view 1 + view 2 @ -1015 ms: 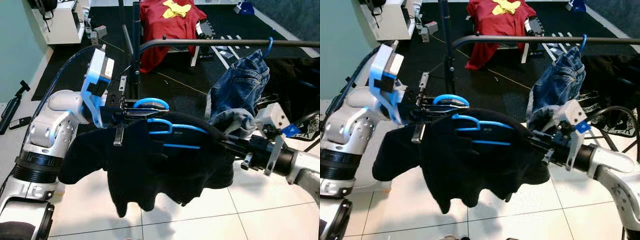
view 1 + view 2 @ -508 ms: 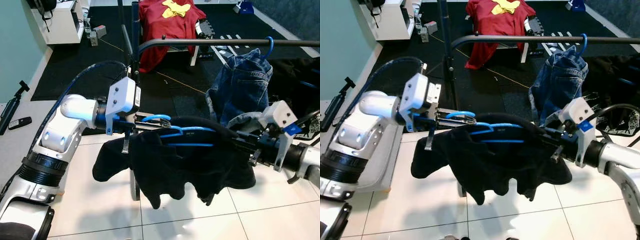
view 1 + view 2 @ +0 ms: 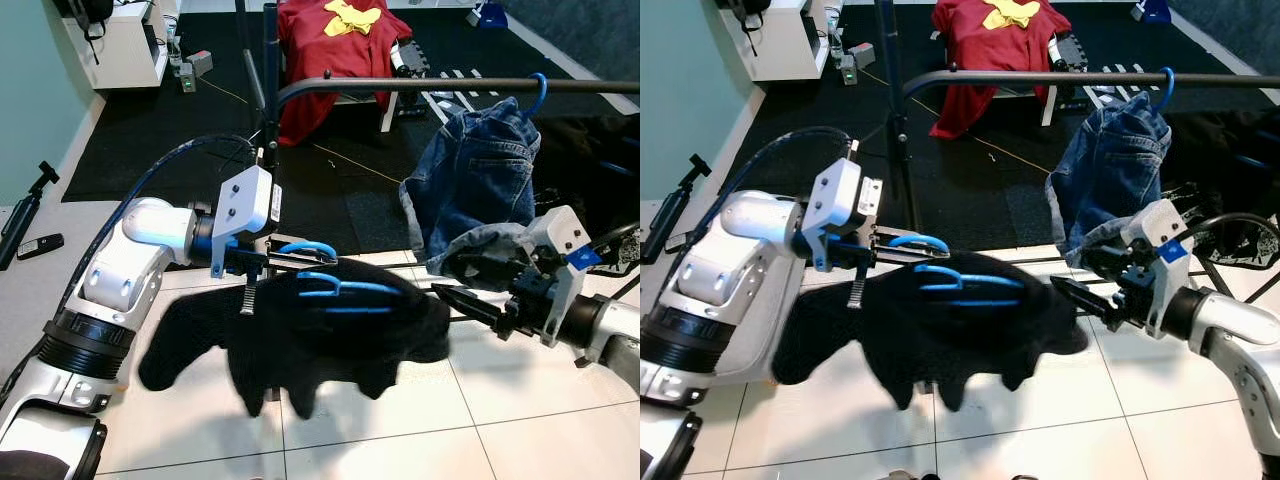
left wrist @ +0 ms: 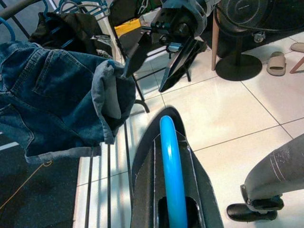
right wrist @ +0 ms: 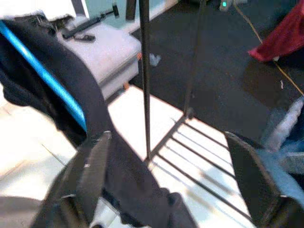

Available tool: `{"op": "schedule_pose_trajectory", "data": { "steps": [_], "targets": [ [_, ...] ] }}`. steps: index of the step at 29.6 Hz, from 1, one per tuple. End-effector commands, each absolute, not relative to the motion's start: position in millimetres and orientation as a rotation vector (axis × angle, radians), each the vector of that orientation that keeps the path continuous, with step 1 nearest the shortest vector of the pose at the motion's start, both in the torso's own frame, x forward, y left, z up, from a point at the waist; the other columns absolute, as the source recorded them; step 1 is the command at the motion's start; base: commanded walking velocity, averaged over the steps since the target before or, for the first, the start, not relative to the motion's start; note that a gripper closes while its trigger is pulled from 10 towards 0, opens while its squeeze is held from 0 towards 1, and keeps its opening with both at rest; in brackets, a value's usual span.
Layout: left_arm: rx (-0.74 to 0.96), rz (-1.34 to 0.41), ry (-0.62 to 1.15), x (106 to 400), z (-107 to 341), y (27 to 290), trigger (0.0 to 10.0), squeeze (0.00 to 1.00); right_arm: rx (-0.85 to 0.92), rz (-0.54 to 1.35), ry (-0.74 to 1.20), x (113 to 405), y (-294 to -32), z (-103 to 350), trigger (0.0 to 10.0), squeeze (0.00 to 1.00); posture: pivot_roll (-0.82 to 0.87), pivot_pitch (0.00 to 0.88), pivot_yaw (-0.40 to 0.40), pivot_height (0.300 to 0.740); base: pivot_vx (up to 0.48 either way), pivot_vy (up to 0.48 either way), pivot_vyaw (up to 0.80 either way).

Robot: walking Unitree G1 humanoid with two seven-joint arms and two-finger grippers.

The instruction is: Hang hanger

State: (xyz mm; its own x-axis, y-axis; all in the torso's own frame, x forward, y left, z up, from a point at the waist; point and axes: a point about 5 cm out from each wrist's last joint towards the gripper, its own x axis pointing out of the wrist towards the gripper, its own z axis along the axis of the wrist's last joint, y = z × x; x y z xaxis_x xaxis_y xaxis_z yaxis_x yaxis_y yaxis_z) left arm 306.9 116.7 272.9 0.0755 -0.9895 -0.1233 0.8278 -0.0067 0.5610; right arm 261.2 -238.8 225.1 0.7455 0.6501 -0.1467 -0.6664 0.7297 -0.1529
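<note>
Clothes rail (image 3: 420, 85): dark horizontal bar across the 12 o'clock region, cut off at the 3 o'clock edge; upright post (image 3: 272, 90) at 11 o'clock.
Black garment (image 3: 300, 335): draped over the blue hanger, centre of the head views, well below the rail, above the white tiled floor (image 3: 520, 410). Lower hem blurred; garment type not determinable.
Denim jeans (image 3: 480, 175): hung on the rail at 2 o'clock by a second blue hook (image 3: 538, 92); lower fold partly hidden behind the right gripper housing.
Red garment (image 3: 335, 45): on a chair at 12 o'clock, top cut off.
Blue hanger (image 3: 335, 288): hook end toward 9 o'clock, most of the frame covered by the black garment.
Left gripper (image 3: 262, 262): jaws pinching the hanger hook; wrist view confirms the blue bar between the black fingers (image 4: 199, 190).
Right gripper (image 3: 1080, 292): at 3 o'clock, jaws spread, tips just beside the garment's edge; contact not determinable.
Robot's base leg and foot (image 4: 256, 209) at the left wrist view's edge, mostly cut off.
</note>
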Motion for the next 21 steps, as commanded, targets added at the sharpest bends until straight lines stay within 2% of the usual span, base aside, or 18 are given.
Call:
{"op": "schedule_pose_trajectory", "data": {
  "steps": [1,2,3,4,6,7,9,10,15,16,17,18,20,21],
  "targets": [
    [0.573,-1.494,-0.401,303,280,118,10.0,0.0,-0.18,0.722,0.041,260,-241,232,10.0,1.0,-0.12,0.19,0.007,0.74,0.0,0.0,0.0],
    [0.573,-1.494,-0.401,303,280,118,10.0,0.0,-0.18,0.722,0.041,260,-241,232,10.0,1.0,-0.12,0.19,0.007,0.74,0.0,0.0,0.0],
    [0.573,-1.498,-0.406,302,280,118,10.0,0.0,-0.173,0.726,0.037,260,-241,232,7.9,1.0,-0.12,0.188,0.007,0.74,0.0,0.0,0.0],
    [0.572,-1.5,-0.412,302,281,117,10.0,0.0,-0.173,0.732,0.04,260,-240,231,1.1,0.93,-0.12,0.188,0.007,0.74,0.0,0.0,0.0],
    [0.572,-1.5,-0.412,302,281,117,10.0,0.0,-0.173,0.732,0.04,260,-240,231,1.1,0.93,-0.12,0.188,0.007,0.74,0.0,0.0,0.0],
    [0.571,-1.499,-0.42,302,282,116,10.0,0.0,-0.171,0.739,0.038,259,-239,230,4.6,0.4,-0.11,0.186,0.008,0.74,0.0,0.0,0.0],
    [0.571,-1.499,-0.42,302,282,116,10.0,0.0,-0.171,0.739,0.038,259,-239,230,4.6,0.4,-0.11,0.186,0.008,0.74,0.0,0.0,0.0],
    [0.565,-1.481,-0.43,303,284,113,10.0,0.0,-0.145,0.746,0.012,260,-236,232,10.0,0.0,-0.11,0.186,0.009,0.74,0.0,0.0,0.0],
    [0.516,-1.391,-0.439,309,288,107,10.0,0.0,-0.052,0.742,-0.068,262,-229,241,10.0,0.0,-0.11,0.186,0.011,0.74,0.0,0.0,0.0],
    [0.466,-1.285,-0.426,318,289,105,10.0,0.0,0.003,0.712,-0.12,264,-227,245,10.0,0.0,-0.12,0.187,0.015,0.74,0.0,0.0,0.0],
    [0.466,-1.285,-0.426,318,289,105,10.0,0.0,0.003,0.712,-0.12,264,-227,245,10.0,0.0,-0.12,0.187,0.015,0.74,0.0,0.0,0.0],
    [0.414,-1.181,-0.417,325,290,106,10.0,0.0,0.049,0.65,-0.166,267,-228,248,10.0,0.0,-0.12,0.193,0.019,0.74,0.0,0.0,0.0],
    [0.414,-1.181,-0.417,325,290,106,10.0,0.0,0.049,0.65,-0.166,267,-228,248,10.0,0.0,-0.12,0.193,0.019,0.74,0.0,0.0,0.0],
    [0.36,-1.074,-0.409,331,292,109,10.0,0.0,0.111,0.575,-0.215,269,-232,251,10.0,0.0,-0.12,0.192,0.021,0.74,0.0,0.0,0.0]
  ]
}}
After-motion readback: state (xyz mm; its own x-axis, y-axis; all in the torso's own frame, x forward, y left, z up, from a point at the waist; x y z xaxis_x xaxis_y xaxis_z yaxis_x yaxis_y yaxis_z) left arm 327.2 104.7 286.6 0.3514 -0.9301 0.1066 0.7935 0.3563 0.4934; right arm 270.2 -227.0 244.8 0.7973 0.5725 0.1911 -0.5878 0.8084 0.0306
